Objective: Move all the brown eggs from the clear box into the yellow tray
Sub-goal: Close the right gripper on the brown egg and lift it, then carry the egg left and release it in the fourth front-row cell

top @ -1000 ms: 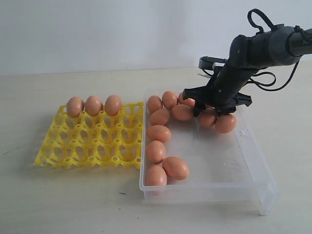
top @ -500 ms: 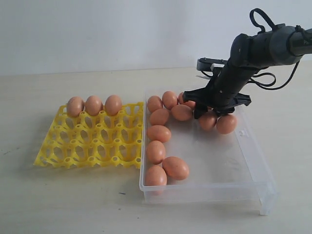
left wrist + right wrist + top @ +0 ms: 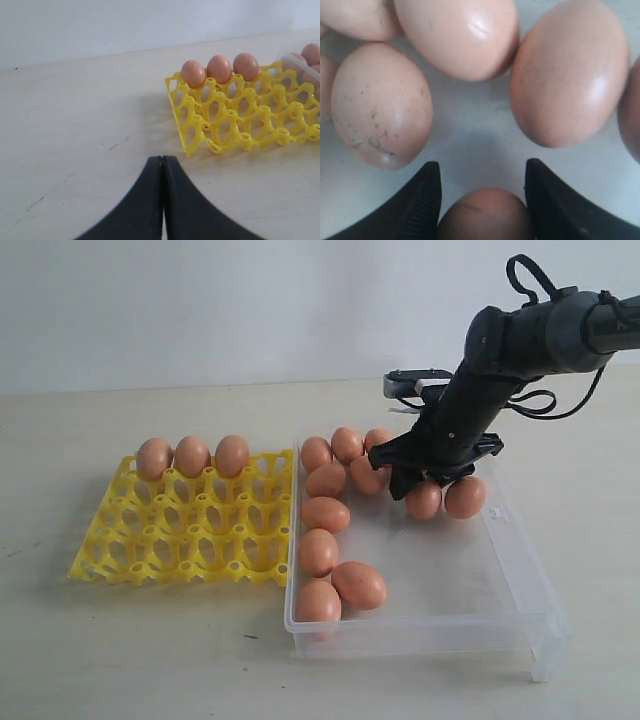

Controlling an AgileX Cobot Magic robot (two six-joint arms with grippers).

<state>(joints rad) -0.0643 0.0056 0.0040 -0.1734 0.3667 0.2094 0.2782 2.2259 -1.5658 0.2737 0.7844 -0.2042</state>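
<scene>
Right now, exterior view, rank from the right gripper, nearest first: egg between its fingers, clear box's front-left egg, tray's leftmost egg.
1. Straddled egg, at the right gripper.
2. Front-left egg, near corner, clear box.
3. Leftmost egg, back row, yellow tray.

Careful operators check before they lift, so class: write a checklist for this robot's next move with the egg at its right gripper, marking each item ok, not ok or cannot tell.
1. Fingers of the right gripper both touch the egg: ok.
2. That egg lifted off the clear box floor: cannot tell.
3. Fingers clear of neighbouring eggs: ok.
4. Free cells in the yellow tray: ok, only three eggs there.
5. The left gripper apart from the tray: ok, shut and empty.
</scene>
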